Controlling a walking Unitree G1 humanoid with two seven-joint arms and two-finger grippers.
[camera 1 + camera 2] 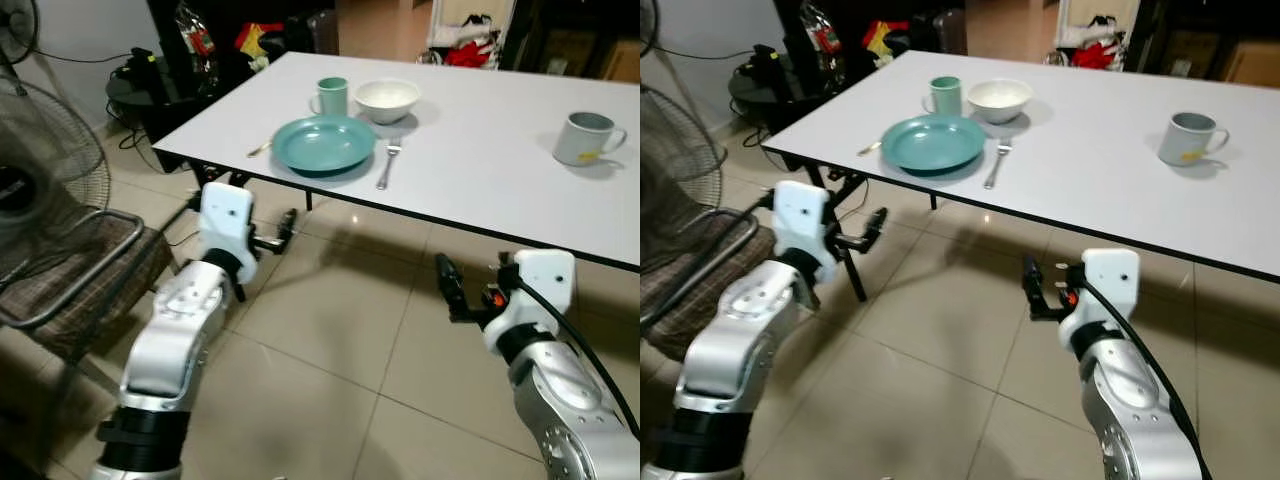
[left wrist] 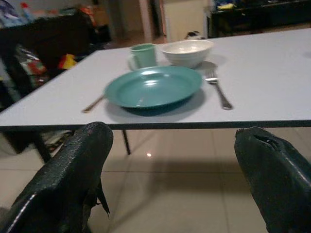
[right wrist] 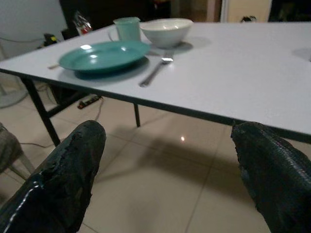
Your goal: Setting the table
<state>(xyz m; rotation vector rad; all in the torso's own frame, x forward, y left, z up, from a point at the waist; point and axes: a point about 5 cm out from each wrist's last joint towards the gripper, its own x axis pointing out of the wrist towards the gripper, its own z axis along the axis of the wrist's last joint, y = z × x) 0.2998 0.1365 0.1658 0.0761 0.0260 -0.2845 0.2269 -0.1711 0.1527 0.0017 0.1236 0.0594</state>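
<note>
On the white table (image 1: pixel 480 170) lies a teal plate (image 1: pixel 323 144) with a silver fork (image 1: pixel 388 164) to its right and a thin utensil (image 1: pixel 259 150) to its left. Behind the plate stand a small green cup (image 1: pixel 332 96) and a white bowl (image 1: pixel 387 99). A grey mug (image 1: pixel 587 138) sits alone at the far right. My left gripper (image 1: pixel 278 232) hovers in front of the table's near edge, open and holding nothing. My right gripper (image 1: pixel 462 290) is just short of the same edge, above table height, also open and holding nothing.
A chair with a metal frame (image 1: pixel 70 285) and a standing fan (image 1: pixel 45 160) are at my left. A dark side table (image 1: pixel 150 95) with cables stands beyond the table's left corner. Tiled floor (image 1: pixel 340 340) lies between me and the table.
</note>
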